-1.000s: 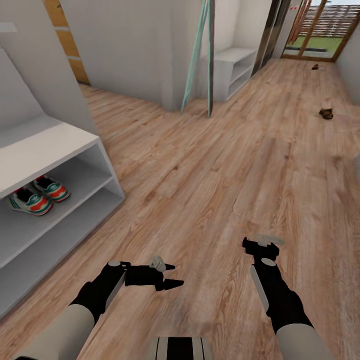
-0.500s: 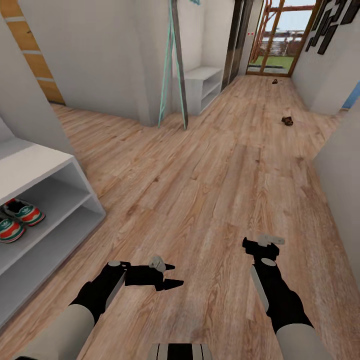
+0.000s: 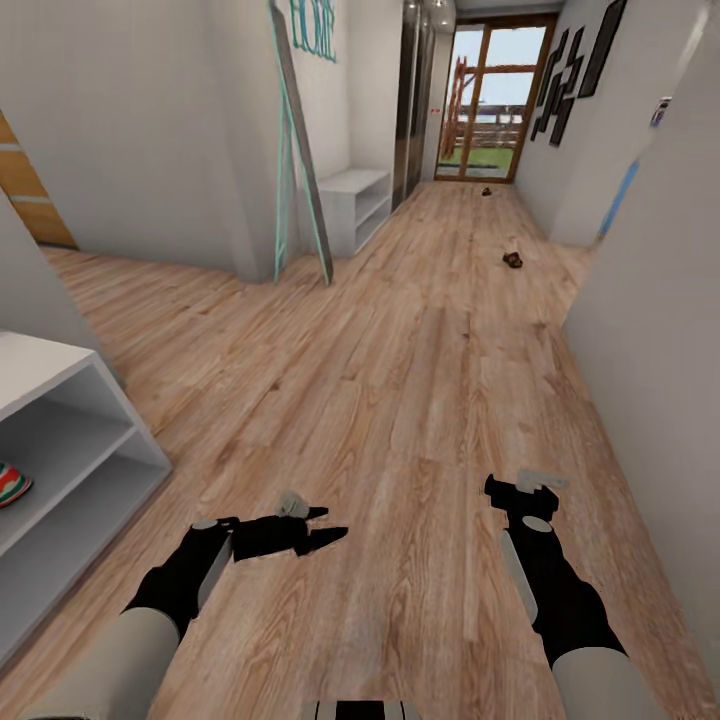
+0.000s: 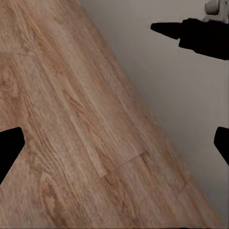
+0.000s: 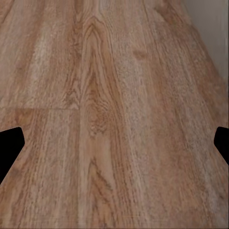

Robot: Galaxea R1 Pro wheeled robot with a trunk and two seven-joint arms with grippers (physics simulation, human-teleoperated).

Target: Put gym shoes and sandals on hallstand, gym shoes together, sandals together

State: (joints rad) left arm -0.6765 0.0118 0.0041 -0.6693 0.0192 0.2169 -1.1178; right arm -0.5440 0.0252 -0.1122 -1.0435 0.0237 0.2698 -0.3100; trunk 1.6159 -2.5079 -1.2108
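Sandals: two small brown shapes lie far down the corridor floor [image 3: 400, 400], the nearer sandal [image 3: 512, 260] by the right-hand wall, the farther sandal [image 3: 486, 190] close to the glass door [image 3: 490, 100]; well apart from each other.
Gym shoes: one gym shoe [image 3: 12, 484] peeks in at the picture's left edge, resting on the upper open shelf of the hallstand [image 3: 60, 400]; its teal stripes and red patch show.
Left claw [image 3: 325, 525]: my fingers spread and empty, hovering above the planks and pointing toward my right side.
Right claw [image 3: 520, 485]: my fingertips sit wide apart at the wrist picture's edges, nothing between them, bare planks below.
Plain white bench [image 3: 355, 200]: stands beyond a leaning mirror [image 3: 300, 150], on the left.
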